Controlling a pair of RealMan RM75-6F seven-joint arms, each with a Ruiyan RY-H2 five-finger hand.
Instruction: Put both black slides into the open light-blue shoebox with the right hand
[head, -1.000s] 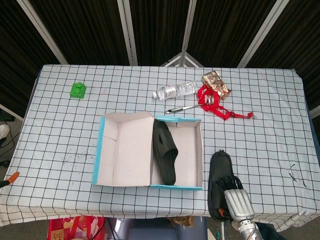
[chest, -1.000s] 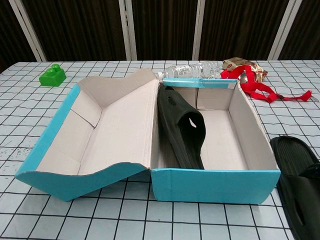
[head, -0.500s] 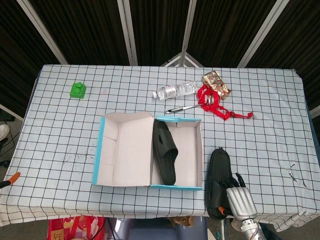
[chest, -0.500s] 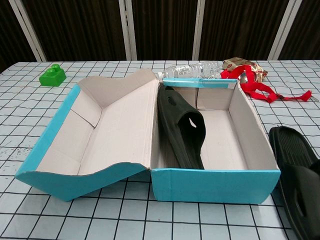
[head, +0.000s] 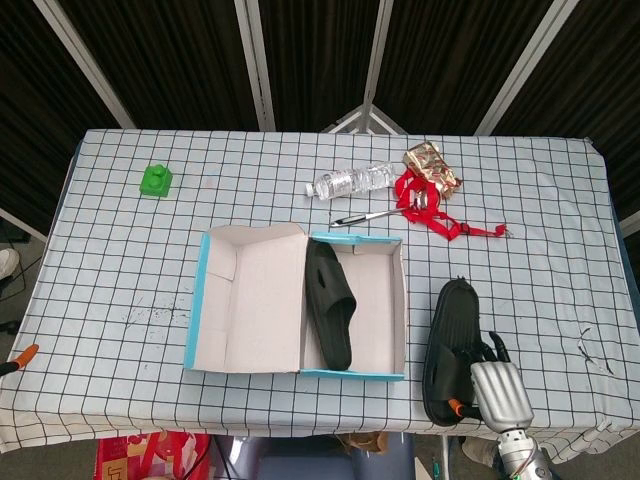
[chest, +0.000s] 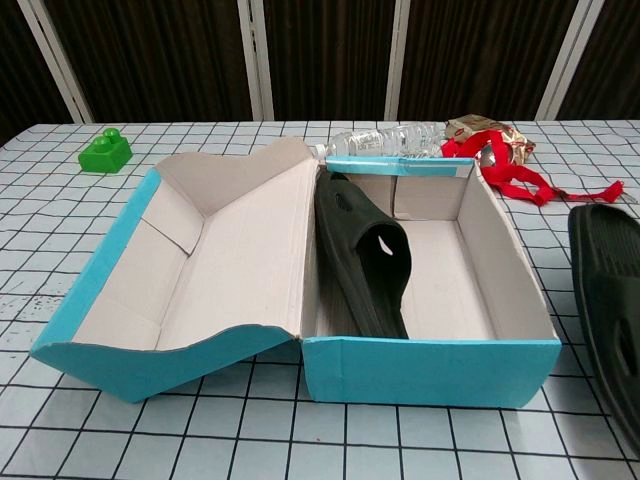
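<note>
- Slide one (head: 330, 305): black, open-toe strap, lying on its side along the left wall of the light-blue shoebox (head: 360, 374), lid folded open to the left.
- Slide two (head: 450, 345): black, ribbed footbed, lifted above the checked tablecloth (head: 150, 270) just right of the box, toe tilted away from it.
- Your right hand (head: 495, 385) sits at its strap end, holding the slide by the strap.
- Left hand barely visible at the left edge.

The right hand (head: 493, 385) has a silver-grey ribbed metal back, black fingers, small orange bits at the side, and a grey wrist below.
</note>
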